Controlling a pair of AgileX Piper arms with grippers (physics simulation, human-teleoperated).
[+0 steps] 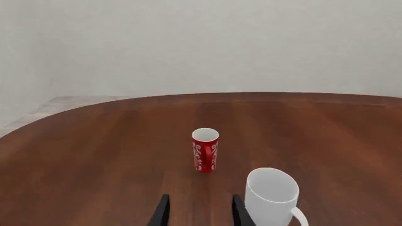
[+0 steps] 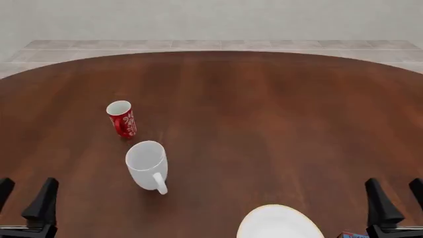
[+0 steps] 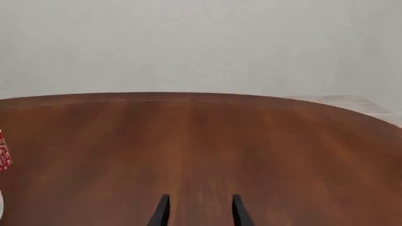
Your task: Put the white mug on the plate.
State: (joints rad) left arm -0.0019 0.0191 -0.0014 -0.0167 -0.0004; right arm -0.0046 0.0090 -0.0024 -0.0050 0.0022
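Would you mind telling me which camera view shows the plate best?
The front view, the only one showing it: the plate sits at the near table edge, cut off by the frame's bottom. Neither wrist view shows the plate at all.

The front view's lower edge cuts off the plate (image 2: 280,223), which lies between the two pairs of fingers, nearer the right pair (image 2: 381,206). A small red-and-blue thing (image 2: 350,235) beside those fingers is too cropped to identify. In the right wrist view only a sliver of the red cup (image 3: 4,157) shows.
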